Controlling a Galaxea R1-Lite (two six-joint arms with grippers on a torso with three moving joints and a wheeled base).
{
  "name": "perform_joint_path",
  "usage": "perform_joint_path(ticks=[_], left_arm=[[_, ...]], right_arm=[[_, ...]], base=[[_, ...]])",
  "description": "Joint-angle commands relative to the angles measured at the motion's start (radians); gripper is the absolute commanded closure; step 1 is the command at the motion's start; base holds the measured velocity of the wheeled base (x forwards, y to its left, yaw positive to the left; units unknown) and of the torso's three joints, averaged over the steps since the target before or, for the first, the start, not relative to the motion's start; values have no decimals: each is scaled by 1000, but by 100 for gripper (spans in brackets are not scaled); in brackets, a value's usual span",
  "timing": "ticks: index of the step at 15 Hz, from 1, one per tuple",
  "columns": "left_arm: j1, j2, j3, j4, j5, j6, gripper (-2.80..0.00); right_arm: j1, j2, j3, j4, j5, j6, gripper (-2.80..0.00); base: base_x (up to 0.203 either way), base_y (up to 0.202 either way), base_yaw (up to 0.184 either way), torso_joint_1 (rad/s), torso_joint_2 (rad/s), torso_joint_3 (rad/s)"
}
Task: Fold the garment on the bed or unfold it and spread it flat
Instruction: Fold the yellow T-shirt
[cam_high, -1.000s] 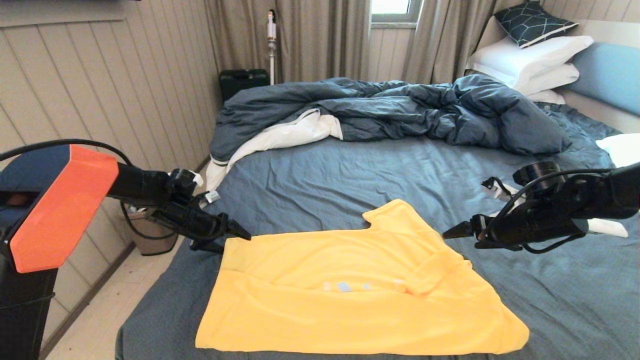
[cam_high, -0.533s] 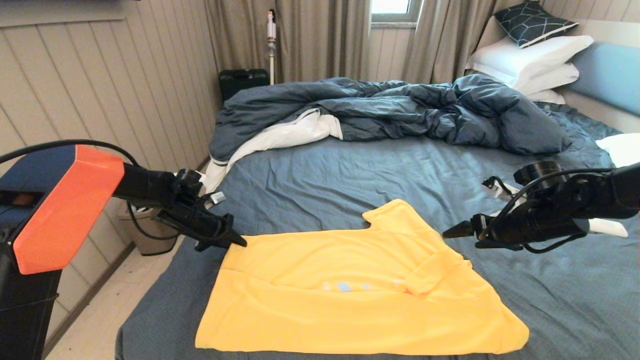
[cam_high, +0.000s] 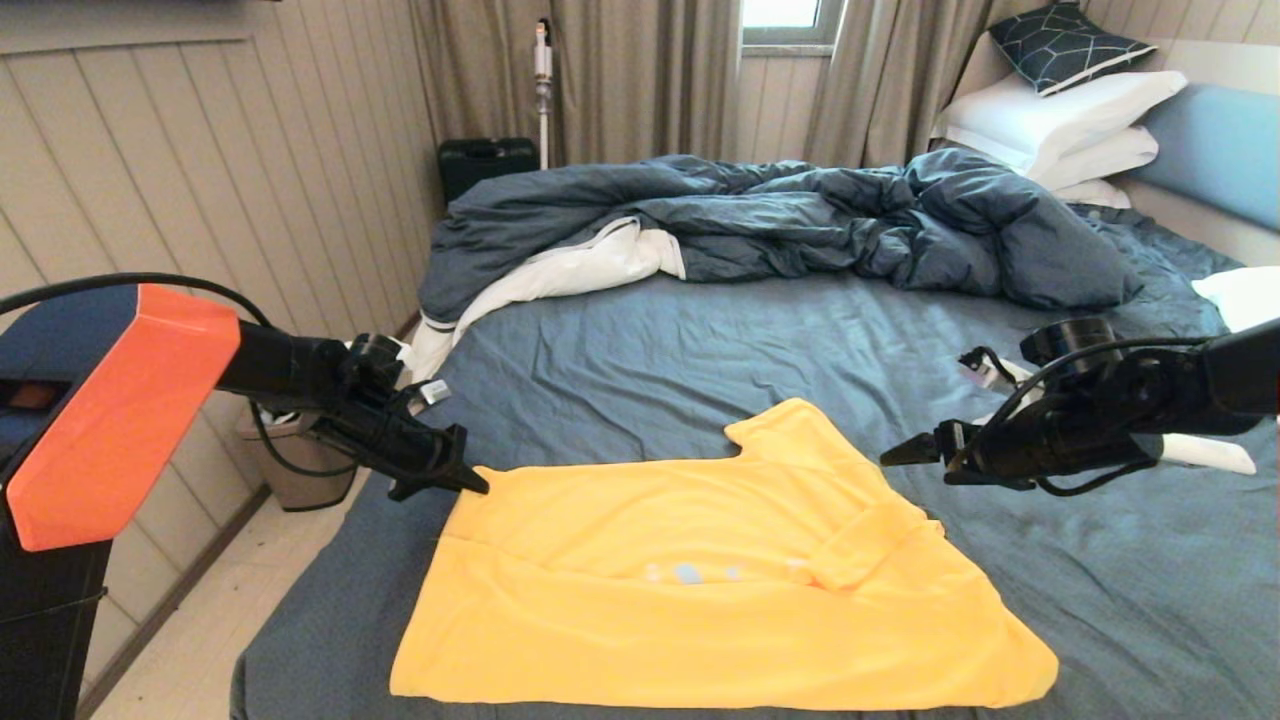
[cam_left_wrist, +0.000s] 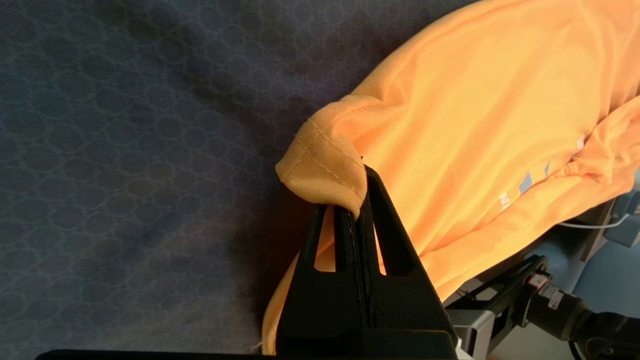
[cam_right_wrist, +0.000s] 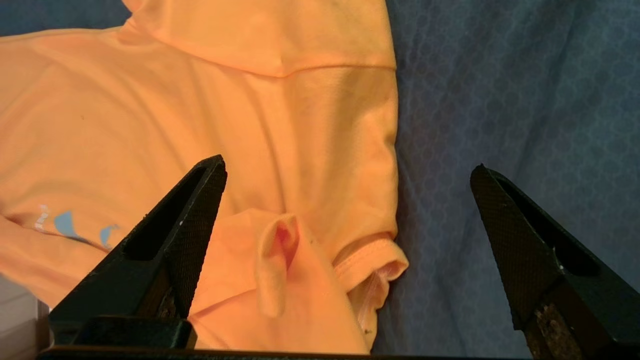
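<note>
The bed (cam_high: 700, 350) is holding the garment (cam_high: 700, 580), a yellow T-shirt lying mostly flat on the dark blue-grey sheet near the foot edge, one sleeve sticking out toward the rumpled duvet (cam_high: 780, 220) and another part doubled over on its right side. The duvet is heaped across the far half of the bed, well apart from the shirt, with white pillows (cam_high: 1060, 120) stacked against the pale blue headboard (cam_high: 1220, 150). A bin (cam_high: 295, 470) is sitting on the floor beside the bed, partly hidden behind the left arm. The left gripper (cam_high: 470, 483) is reaching in at the shirt's far left corner with its jaws pressed together on the cloth; the left wrist view is showing what the head view cannot, a stitched hem corner bunched and pinched at the tips of the left gripper (cam_left_wrist: 361, 197). The right gripper (cam_high: 900, 455) is hovering above the sheet just beside the shirt's right shoulder, jaws spread wide; its wrist view is showing the folded sleeve and pale blue print below the spread right gripper (cam_right_wrist: 347, 170), neither finger touching cloth.
</note>
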Motion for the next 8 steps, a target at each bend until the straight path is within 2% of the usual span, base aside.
perform_joint_path(ticks=[1,4,8], left_arm=[[-1,-7,1,3,-3,-1,0],[-1,-9,1,1,-3,-3,0],[-5,-9,1,-1,-5,-3,0]], right_arm=[[2,64,-30,-1,3,2,-280],[10,103,-51,-1,6,21,-280],[24,127,-106,-3,12,98,-280]], base=[[0,0,0,0,0,0],[0,0,0,0,0,0],[0,0,0,0,0,0]])
